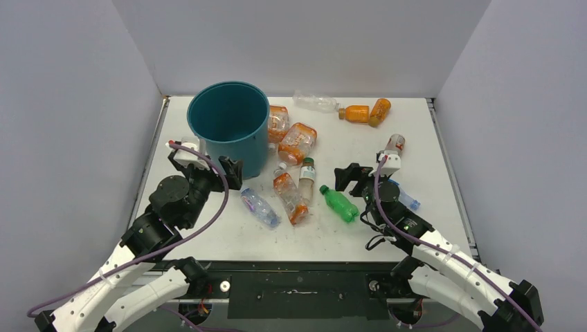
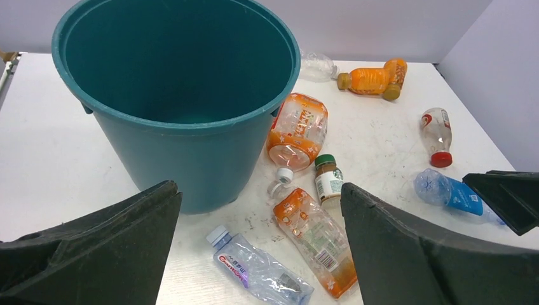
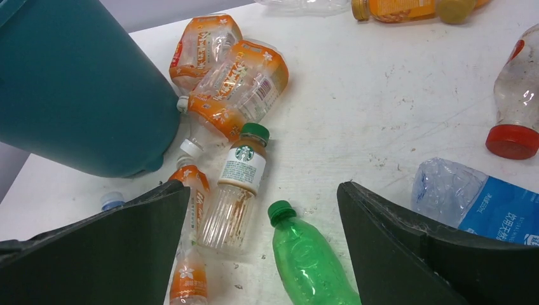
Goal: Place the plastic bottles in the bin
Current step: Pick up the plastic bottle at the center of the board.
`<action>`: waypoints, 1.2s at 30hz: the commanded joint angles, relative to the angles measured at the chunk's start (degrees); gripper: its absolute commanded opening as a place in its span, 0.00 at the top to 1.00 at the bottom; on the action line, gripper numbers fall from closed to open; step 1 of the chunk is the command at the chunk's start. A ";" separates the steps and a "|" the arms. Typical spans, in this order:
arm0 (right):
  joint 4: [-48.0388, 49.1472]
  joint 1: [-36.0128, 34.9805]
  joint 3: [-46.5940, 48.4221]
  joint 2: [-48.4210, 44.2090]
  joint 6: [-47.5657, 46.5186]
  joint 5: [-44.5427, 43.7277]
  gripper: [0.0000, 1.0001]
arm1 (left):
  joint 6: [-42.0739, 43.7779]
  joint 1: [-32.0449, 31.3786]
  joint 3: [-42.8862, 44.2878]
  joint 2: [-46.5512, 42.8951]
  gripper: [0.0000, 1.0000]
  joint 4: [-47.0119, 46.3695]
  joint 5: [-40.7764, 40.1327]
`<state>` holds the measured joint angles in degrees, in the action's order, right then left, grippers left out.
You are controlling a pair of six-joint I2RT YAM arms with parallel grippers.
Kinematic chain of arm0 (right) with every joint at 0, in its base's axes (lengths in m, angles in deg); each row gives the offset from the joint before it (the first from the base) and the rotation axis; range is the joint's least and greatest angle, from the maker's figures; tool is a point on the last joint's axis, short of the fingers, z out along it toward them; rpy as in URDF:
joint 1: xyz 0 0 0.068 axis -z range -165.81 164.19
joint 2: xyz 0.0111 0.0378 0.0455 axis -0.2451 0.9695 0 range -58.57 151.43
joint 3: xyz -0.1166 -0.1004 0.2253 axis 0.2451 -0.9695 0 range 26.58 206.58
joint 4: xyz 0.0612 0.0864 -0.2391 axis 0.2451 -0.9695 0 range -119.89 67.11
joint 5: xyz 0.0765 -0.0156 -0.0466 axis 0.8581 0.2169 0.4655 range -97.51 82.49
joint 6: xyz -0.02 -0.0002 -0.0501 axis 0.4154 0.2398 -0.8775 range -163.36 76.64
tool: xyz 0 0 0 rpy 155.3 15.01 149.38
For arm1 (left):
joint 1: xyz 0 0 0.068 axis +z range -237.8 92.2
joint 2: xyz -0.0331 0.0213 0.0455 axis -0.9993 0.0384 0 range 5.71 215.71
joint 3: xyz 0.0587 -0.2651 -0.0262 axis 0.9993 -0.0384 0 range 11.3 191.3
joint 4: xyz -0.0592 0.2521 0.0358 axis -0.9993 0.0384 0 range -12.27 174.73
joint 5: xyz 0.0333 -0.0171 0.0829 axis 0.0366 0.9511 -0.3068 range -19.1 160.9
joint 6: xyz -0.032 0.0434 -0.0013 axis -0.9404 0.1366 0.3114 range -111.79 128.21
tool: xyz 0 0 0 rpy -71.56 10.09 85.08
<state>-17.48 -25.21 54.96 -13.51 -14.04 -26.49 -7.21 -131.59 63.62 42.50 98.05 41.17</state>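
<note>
While both sets of jaws stand apart with nothing between them, the left gripper [image 1: 232, 173] hangs at the bin's [image 1: 239, 149] 6 o'clock, and the right gripper [image 1: 351, 178] is just beside the green bottle [image 1: 339, 204]. The other bottles [image 1: 297, 142] lie on the table [image 1: 429, 159] from the bin's 1 to 5 o'clock. None shows inside, so I judge the work hardly begun. The bin's floor is not fully in view, and a clear bottle [image 1: 315, 102] by the far wall is hard to make out.

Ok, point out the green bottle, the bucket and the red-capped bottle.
green bottle [image 3: 308, 264], right wrist view, on its body.
bucket [image 2: 191, 159], left wrist view, on its outer wall.
red-capped bottle [image 2: 436, 132], left wrist view, on its clear body.
</note>
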 commanded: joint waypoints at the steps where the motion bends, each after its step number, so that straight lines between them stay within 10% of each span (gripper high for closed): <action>1: -0.06 0.19 1.53 0.22 -0.49 -0.82 0.10 | -0.04 -0.16 0.57 -0.08 0.04 -2.51 0.58; 12: -14.62 1.50 11.91 10.01 0.17 -16.35 0.10 | 1.58 -0.22 -2.55 -5.13 0.04 -6.72 4.41; 19: -15.00 29.79 12.14 11.39 8.29 1.78 0.09 | 1.82 -0.32 -2.65 -4.71 0.04 -6.00 -1.05; 36: -9.16 34.11 1.84 19.76 8.80 5.19 0.10 | 3.20 -2.59 -2.63 -5.40 0.04 -6.24 3.32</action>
<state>-30.10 9.94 57.63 5.15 -3.15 -25.66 -5.04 -133.88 59.99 38.13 94.18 42.96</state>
